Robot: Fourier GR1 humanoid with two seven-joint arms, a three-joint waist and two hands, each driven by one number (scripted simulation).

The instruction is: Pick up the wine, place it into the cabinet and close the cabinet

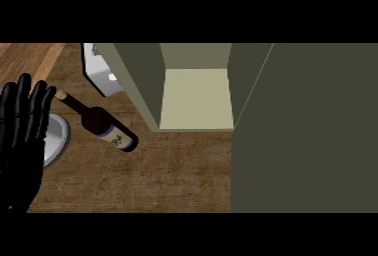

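One hand in view: left hand (21, 135), black, at the view's left edge, fingers straight, held side by side and pointing up the view; it holds nothing, and its fingertips lie just beside the bottle's neck, contact not discernible

One wine bottle (103, 126), dark glass with a pale stopper end and a blue-white label near its base; it is on the desk (170, 170), outside the cabinet, left of the cabinet's opening. Its neck points to the upper left and its base to the lower right; whether it stands or lies cannot be told from this steep angle

One cabinet (196, 100), olive-green walls, pale inner floor, compartment bare; its front is open toward the desk

One cabinet door (303, 130), a broad dark olive panel filling the view's right side, standing open

One plate (59, 136), round, grey, on the desk at the left, partly covered by the hand, near the bottle

One pale grey object (100, 75), behind the bottle, partly hidden by the cabinet's left wall; kind not discernible

One desk, brown wood grain, with a lighter wooden strip (29, 56) at the upper left
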